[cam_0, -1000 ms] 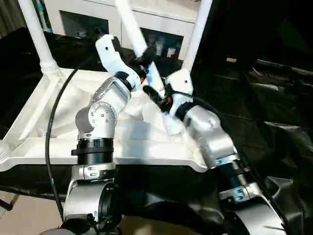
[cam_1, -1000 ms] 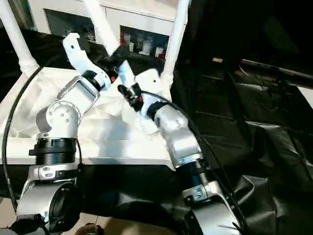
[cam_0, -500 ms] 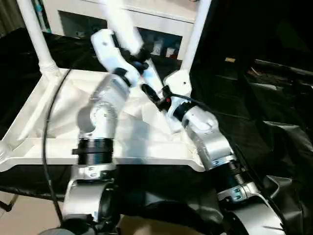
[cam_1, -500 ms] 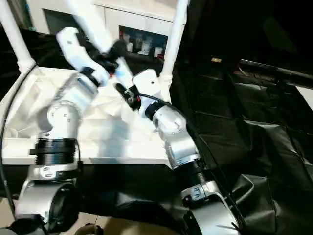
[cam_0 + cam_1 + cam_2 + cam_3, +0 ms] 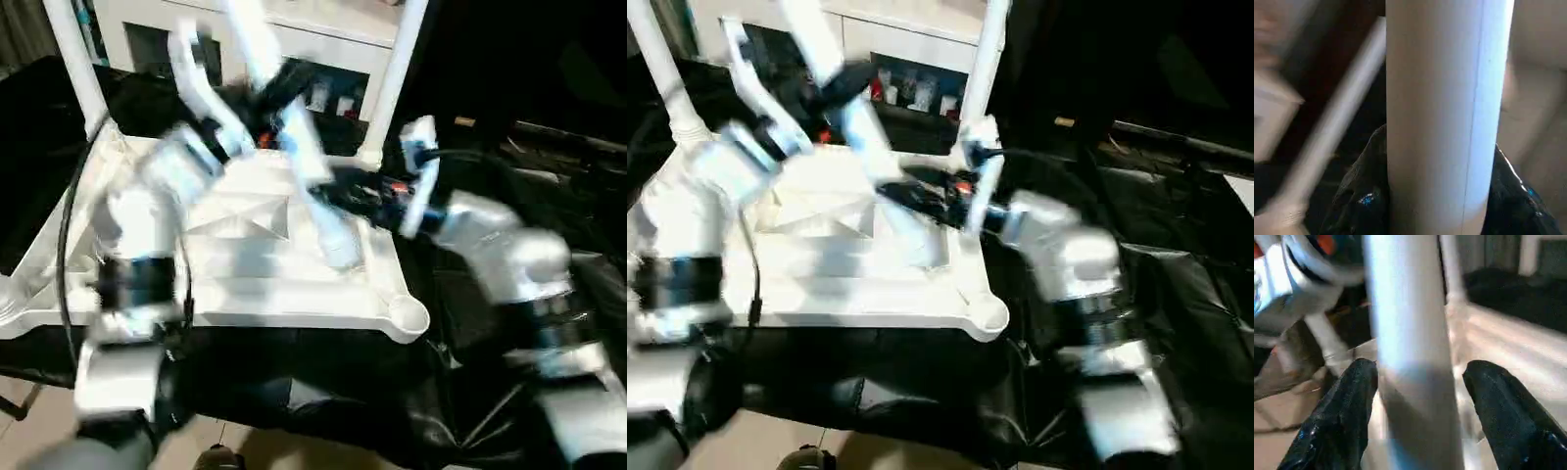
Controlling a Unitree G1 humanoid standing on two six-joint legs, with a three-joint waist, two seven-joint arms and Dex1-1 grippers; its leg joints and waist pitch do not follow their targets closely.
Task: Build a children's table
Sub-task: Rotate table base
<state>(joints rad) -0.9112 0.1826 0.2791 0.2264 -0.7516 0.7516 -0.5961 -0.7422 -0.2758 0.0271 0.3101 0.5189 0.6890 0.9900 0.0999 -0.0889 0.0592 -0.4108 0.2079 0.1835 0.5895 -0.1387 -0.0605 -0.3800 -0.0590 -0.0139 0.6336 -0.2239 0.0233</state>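
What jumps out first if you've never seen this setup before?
A white tapered leg slants across the middle, with the left gripper clamped around it high up and the right gripper lower down, its black fingers either side of it. Beneath lies the upturned white tabletop, two legs standing in its far corners.

Your left arm reaches up and forward, its silver forearm rising from the lower left, wrist bent so the left hand [image 5: 279, 83] sits high. Its black fingers [image 5: 1359, 196] press on either side of a white tube leg [image 5: 1447, 112]. Your right arm comes in from the lower right, forearm angled inward, the right hand [image 5: 338, 196] pointing across toward the left. Its fingers [image 5: 1339, 421] stand apart around the same leg, one touching it, a gap at the other.
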